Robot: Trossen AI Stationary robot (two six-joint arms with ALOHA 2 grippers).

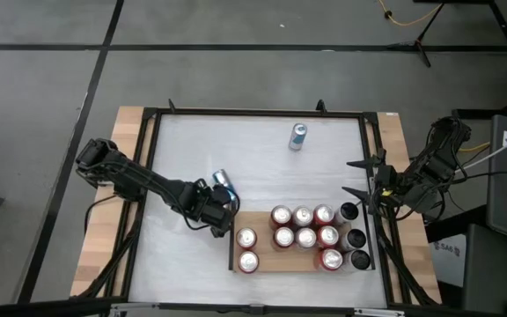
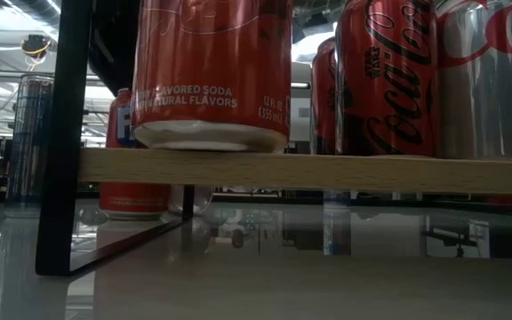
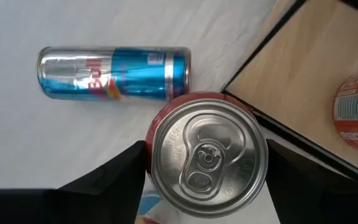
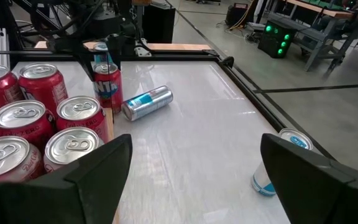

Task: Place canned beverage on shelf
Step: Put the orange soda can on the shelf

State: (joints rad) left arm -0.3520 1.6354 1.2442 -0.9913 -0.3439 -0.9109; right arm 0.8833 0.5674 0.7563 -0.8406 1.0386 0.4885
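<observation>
1. Two arms: the left gripper [image 3: 207, 163] straddles an upright red can [image 3: 205, 158] at the shelf's [image 1: 267, 261] left end, its fingers [image 3: 114, 171] either side; whether they grip, I cannot tell.
2. A blue can [image 3: 114, 73] lies on the table [image 1: 262, 176] just beside it.
3. The right gripper [image 4: 194, 165] waits at the table's right edge, fingers spread, empty.

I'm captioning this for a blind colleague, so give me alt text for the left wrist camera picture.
Seen from directly above, an upright red can with a silver pull-tab top sits between the left gripper's two dark fingers, beside the corner of the wooden shelf. A slim blue and silver can lies on its side on the white table beyond it.
</observation>
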